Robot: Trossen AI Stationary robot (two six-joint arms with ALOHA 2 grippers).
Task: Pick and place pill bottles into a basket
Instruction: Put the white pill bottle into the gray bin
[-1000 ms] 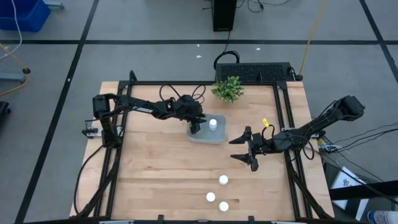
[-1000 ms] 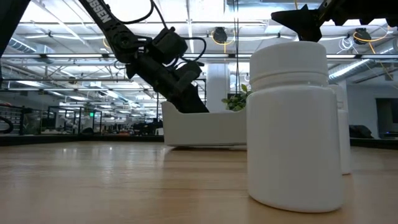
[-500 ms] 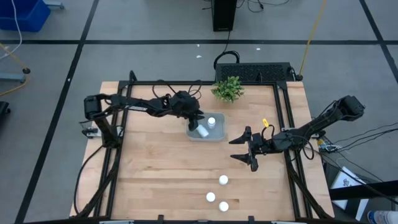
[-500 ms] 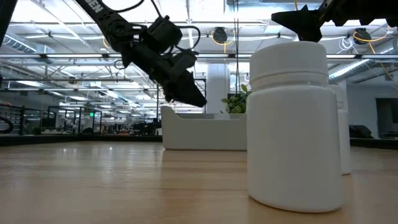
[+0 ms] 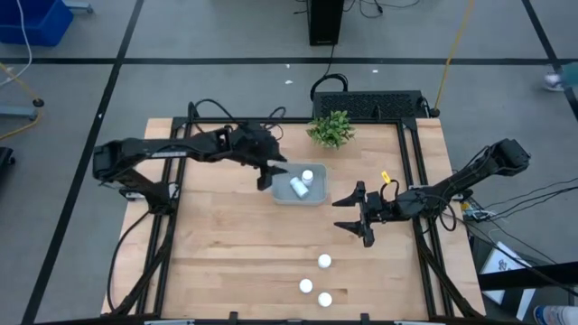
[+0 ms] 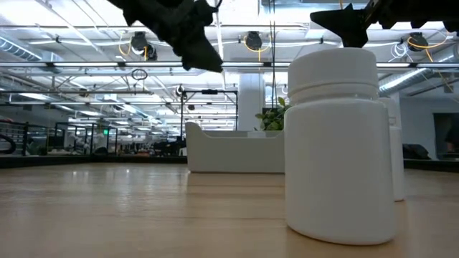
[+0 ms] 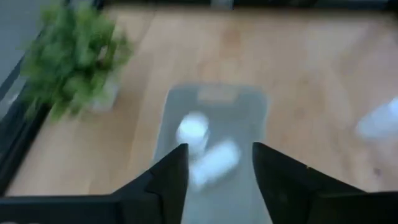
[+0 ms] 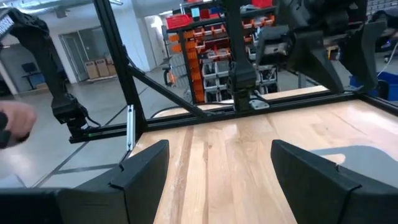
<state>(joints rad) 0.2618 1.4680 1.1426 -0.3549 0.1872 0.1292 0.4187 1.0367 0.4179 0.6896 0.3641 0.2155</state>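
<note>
Pill bottles, tiny white cylinders with round white caps, split between two spots on the pale wooden table (image 5: pixel 226 244): two (image 5: pixel 303 181) inside the shallow grey-blue translucent plastic basket (image 5: pixel 318 197) at upper centre of the high view, one upright (image 7: pixel 191 130) and one lying on its side (image 7: pixel 216 159); three more (image 5: pixel 324 261) clustered well apart on bare wood at lower centre-right. Largest in the low view, one upright bottle (image 6: pixel 339 143) at right foreground, basket (image 6: pixel 233 148) behind it at mid-frame.

Left gripper (image 5: pixel 274 175), dark and two-fingered, just beside the basket's left edge in the high view, raised above the rim at upper left of the low view (image 6: pixel 190 36); fingers (image 7: pixel 168 180) spread apart, nothing between them, both basket bottles visible through the gap.

Right gripper (image 5: pixel 361 215), to the right of the basket and above the loose trio in the high view, fingers (image 8: pixel 140 168) wide apart and empty, off the table surface.

Small green leafy plant (image 5: pixel 330 129) at the table's upper edge, just above the basket. Blurred hand (image 8: pixel 15 124) at far left of the right wrist view.
</note>
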